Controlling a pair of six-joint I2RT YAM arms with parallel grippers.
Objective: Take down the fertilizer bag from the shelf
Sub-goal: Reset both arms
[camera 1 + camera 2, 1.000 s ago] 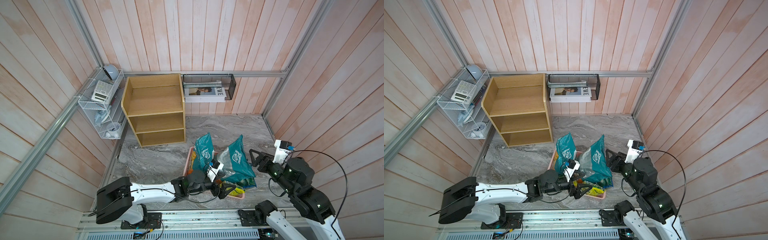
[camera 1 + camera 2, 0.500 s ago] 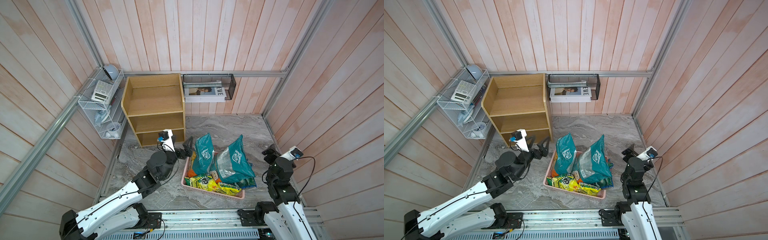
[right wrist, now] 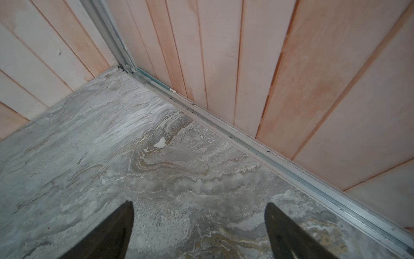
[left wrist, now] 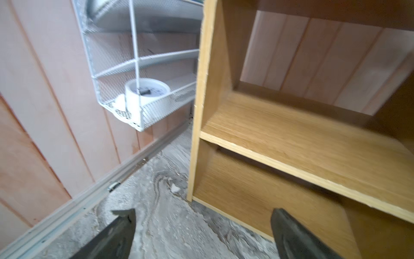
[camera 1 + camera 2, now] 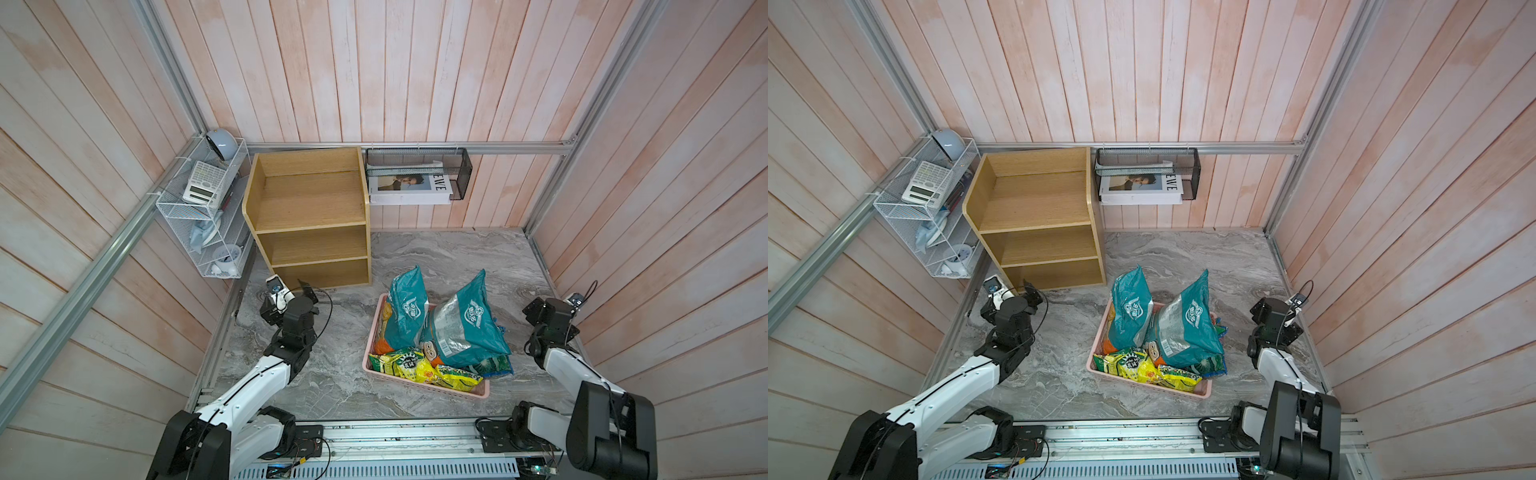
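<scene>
A white wire rack (image 5: 183,218) is hung on the side wall — a calculator (image 5: 201,188) is laid on its top tier, and a white clock (image 5: 227,254) is set in its lowest. Magazines (image 5: 409,187) are held in a black mesh basket (image 5: 463,174) on the back wall. Yellow-green snack packets (image 5: 419,365) are laid in a pink tray (image 5: 478,392) on the grey marbled tabletop (image 5: 436,257).

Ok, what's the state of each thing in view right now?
shelf: all three tiers empty
teal bags: both upright in the pink basket
pink basket: full of packets
left hand: open, empty, by the shelf's bottom tier
right hand: open, empty, over bare marble surface
black mesh basket: holding magazines
white wire rack: holding a calculator
</scene>
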